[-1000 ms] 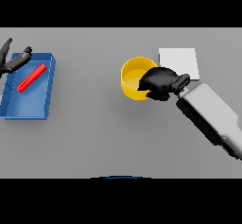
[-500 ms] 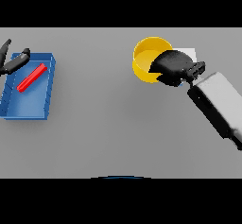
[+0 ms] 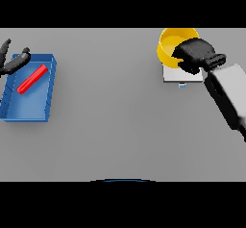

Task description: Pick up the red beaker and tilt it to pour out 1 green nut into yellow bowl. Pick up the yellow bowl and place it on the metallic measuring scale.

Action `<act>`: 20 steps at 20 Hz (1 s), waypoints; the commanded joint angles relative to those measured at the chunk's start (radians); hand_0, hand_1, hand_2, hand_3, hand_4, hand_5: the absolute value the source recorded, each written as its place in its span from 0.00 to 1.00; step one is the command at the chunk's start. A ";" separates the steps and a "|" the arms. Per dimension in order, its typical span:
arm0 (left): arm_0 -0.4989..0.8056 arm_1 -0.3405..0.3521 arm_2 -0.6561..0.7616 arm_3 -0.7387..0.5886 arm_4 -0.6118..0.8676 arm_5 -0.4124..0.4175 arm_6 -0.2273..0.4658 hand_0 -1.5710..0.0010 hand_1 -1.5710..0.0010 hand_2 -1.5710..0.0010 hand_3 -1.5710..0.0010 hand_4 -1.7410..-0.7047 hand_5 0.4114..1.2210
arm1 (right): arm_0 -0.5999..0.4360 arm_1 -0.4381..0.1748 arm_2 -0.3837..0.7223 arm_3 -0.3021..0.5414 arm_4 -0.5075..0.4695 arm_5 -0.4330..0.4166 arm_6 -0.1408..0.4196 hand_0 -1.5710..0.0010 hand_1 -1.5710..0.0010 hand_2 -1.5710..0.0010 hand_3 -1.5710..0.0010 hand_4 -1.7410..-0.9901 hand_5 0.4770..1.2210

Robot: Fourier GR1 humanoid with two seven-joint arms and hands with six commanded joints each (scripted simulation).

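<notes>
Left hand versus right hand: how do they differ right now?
The left hand sits at the far left edge beside the blue tray, fingers spread, holding nothing; the right hand is curled on the yellow bowl over the scale. The left shows only the hand; the right shows part of its forearm too. Both are dark.

Right hand (image 3: 194, 54): dark, at 2 o'clock, fingers curled over the near rim of the round yellow bowl (image 3: 169, 48).
Yellow bowl: tilted, held over the far edge of the flat white-topped measuring scale (image 3: 178, 75); contents not discernible.
Measuring scale: on the plain grey table (image 3: 110, 116), partly hidden under bowl and hand.
Left hand (image 3: 10, 61): dark, at 9 o'clock by the left edge, fingers spread and relaxed, holding nothing, at the far left corner of the rectangular blue tray (image 3: 36, 107).
Blue tray: holds a slim red cylindrical beaker (image 3: 32, 78), lying diagonally on its side.
</notes>
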 commanded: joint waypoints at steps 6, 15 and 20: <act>-0.009 -0.008 -0.010 0.024 -0.016 0.006 0.021 1.00 1.00 1.00 1.00 0.85 0.48 | -0.041 0.017 -0.021 0.199 0.012 -0.082 -0.059 0.00 0.00 0.09 0.18 0.00 1.00; -0.010 0.000 -0.011 0.044 -0.019 -0.010 -0.001 1.00 1.00 1.00 1.00 0.87 0.47 | -0.042 0.046 -0.024 0.321 0.008 -0.119 -0.097 0.00 0.00 0.12 0.10 0.00 1.00; -0.018 -0.004 -0.012 0.038 -0.011 -0.016 0.005 1.00 1.00 1.00 1.00 0.87 0.45 | -0.051 0.054 -0.031 0.338 0.000 -0.108 -0.072 0.06 0.18 0.25 0.39 0.14 0.90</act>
